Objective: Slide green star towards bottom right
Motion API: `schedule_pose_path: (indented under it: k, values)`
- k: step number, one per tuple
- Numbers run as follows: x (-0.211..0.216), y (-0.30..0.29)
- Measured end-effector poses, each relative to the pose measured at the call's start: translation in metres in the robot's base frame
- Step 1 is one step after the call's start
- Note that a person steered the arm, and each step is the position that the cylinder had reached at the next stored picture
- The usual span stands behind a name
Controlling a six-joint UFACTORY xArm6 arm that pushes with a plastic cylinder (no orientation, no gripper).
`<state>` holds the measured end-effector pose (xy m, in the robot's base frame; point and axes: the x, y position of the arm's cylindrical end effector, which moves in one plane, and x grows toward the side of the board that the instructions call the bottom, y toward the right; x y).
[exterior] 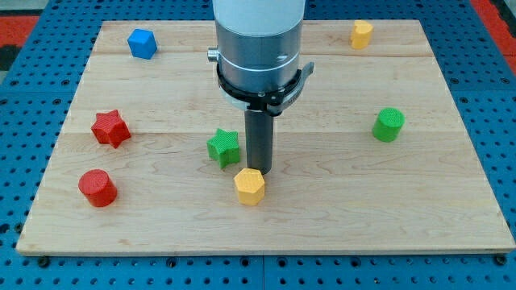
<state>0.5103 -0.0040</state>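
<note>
Dark rod tip [259, 170] set between two blocks on the pale wooden surface [322, 217].
The green plastic star [223, 147] is seen left of centre, just beside the tip's left; the yellow hexagonal block [250, 186] is touched below it. No claw is fitted, so no claw state can be told.

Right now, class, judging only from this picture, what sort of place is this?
Probably a robotics lab bench: a wooden board on a blue perforated base, small blocks like the green star, my tip among them.
</note>
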Motion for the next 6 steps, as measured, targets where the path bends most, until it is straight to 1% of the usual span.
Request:
schedule_pose_path:
  k: [1, 2, 3, 4, 5, 6]
  values:
    - [0.009, -0.021]
    - [-0.012, -0.107]
    - [-0.044, -0.103]
    - [-0.046, 0.011]
    - [-0.027, 0.107]
    - [-0.012, 0.076]
